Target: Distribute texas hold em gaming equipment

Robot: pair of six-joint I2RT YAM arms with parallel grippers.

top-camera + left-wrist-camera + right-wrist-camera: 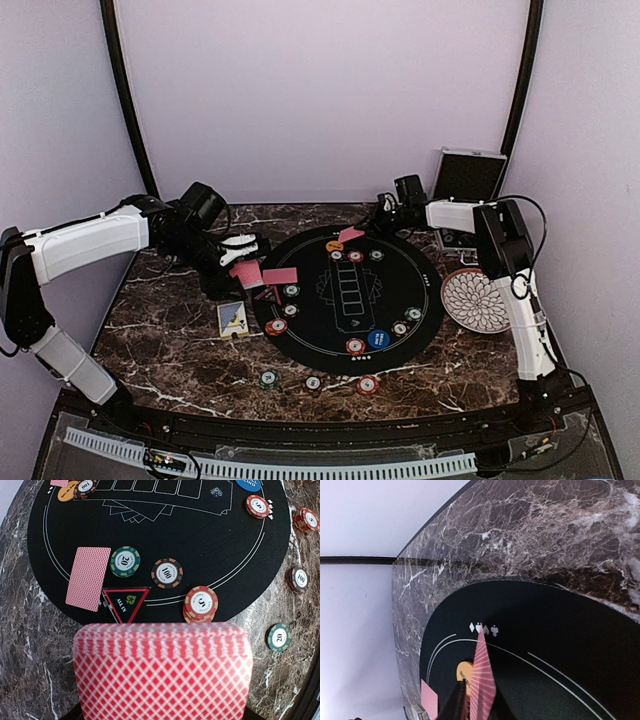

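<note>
The deck of cards (162,675), red backs showing, is pinched in the left fingers (232,250) at the left edge of the round black mat (405,285). Just beyond the deck, a single card (89,578) lies face down on the mat. A black triangle marker (126,602) with a red border lies beside that card, on the mat's rim. Next to these on the mat are a green chip (125,561), a black chip (167,573) and a short stack of red chips (201,604) that overlaps the rim.

At the far edge of the mat, the right fingers (456,702) pinch a tilted card (482,680) by one end. The card stands nearly on edge above an orange disc (465,671). A blue disc (377,339) lies on the mat near its near edge, with chips on either side of it.

Three loose chips (313,383) lie off the mat on the marbled tabletop (170,350), toward its near edge. A round white patterned plate (475,300) sits by the tabletop's right edge, just beside the mat. A silver-edged black case (468,178) stands at the far right corner.
</note>
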